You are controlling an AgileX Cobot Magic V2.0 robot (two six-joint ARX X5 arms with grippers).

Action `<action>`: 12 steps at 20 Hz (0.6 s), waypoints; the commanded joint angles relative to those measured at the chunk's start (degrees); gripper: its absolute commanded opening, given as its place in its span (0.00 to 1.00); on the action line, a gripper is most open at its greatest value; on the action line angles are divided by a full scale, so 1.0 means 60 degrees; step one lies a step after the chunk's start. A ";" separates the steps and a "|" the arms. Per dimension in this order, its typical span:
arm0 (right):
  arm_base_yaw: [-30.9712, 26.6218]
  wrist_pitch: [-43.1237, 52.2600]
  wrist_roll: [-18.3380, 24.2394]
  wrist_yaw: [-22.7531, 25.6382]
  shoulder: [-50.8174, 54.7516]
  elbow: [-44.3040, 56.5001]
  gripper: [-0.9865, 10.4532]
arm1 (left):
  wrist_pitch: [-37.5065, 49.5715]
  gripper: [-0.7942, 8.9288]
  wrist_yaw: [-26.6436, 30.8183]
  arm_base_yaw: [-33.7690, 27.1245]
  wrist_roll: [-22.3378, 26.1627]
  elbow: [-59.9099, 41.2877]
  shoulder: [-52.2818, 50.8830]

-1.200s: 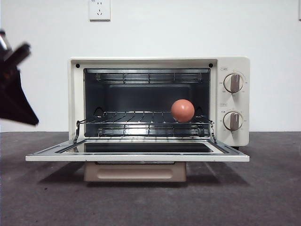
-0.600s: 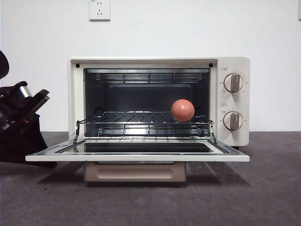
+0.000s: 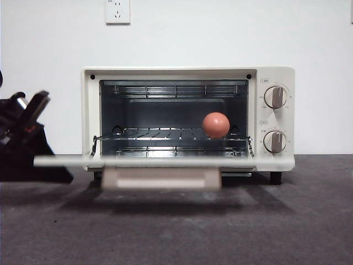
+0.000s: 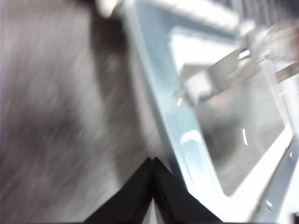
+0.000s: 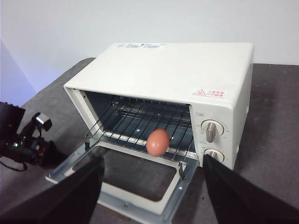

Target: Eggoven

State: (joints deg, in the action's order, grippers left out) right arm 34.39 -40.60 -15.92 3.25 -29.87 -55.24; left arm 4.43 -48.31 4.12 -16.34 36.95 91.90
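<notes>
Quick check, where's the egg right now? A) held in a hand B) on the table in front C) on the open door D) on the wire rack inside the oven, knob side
D: the egg sits on the wire rack inside the toaster oven, toward the knobs, and no hand touches it.

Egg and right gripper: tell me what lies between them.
In the right wrist view only the open oven door and the rack's front edge lie between the egg and the open right gripper.

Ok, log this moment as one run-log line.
egg: on oven rack | toaster oven door: partly raised | left gripper: shut, at door's left edge | right gripper: open, raised in front
</notes>
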 commanded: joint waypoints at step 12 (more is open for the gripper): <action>0.0058 -0.0412 -0.0222 0.0036 -0.0062 -0.0135 0.38 | 0.6226 0.09 -0.0892 -0.0248 -0.4554 0.0175 0.0036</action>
State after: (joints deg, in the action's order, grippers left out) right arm 34.39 -43.51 -16.69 3.25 -29.87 -55.24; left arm 41.30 -53.78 2.66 -41.85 37.23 91.81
